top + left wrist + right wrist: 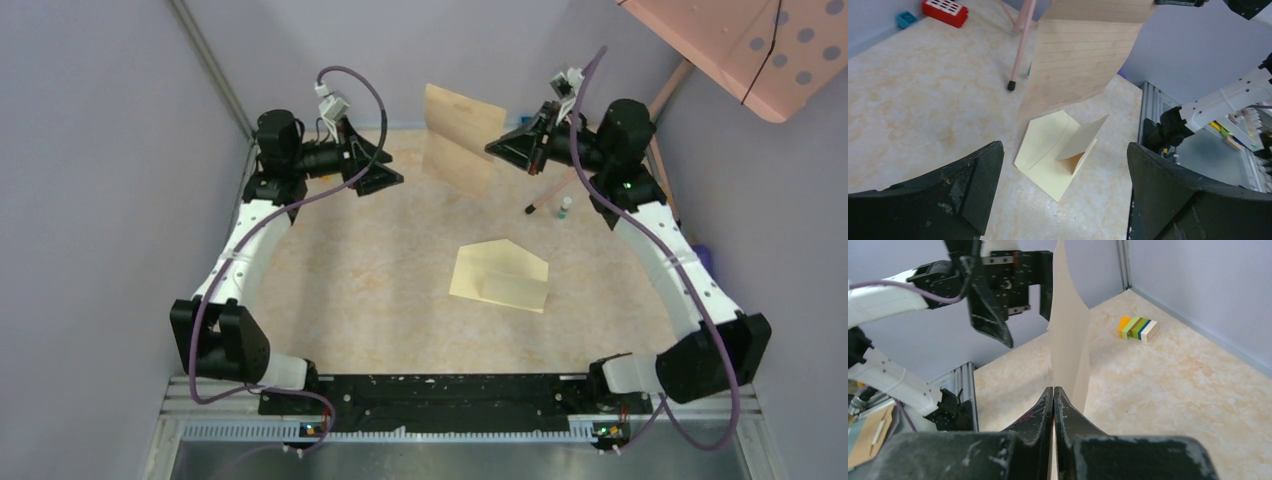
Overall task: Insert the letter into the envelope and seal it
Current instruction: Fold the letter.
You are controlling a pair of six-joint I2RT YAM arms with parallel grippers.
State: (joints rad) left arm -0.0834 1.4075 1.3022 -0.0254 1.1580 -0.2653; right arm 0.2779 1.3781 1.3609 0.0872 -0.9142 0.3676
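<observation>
One envelope (500, 277) | pale yellow, lying flat | pointed flap open

A marbled beige table (370, 290) sits between plain lilac walls (90, 150). By its far edge lie a red block (945, 11) with a grid of holes and, near it, a small blue piece (906, 19). A pink stick (1021, 46) leans with its black tip on the table; just beside the tip stands what may be a tiny white-capped bottle (566, 207). Close to another wall lies a striped block (1138, 328) of orange, green, yellow, blue and white. A pink dotted board (740, 45) juts in at the upper right.
</observation>
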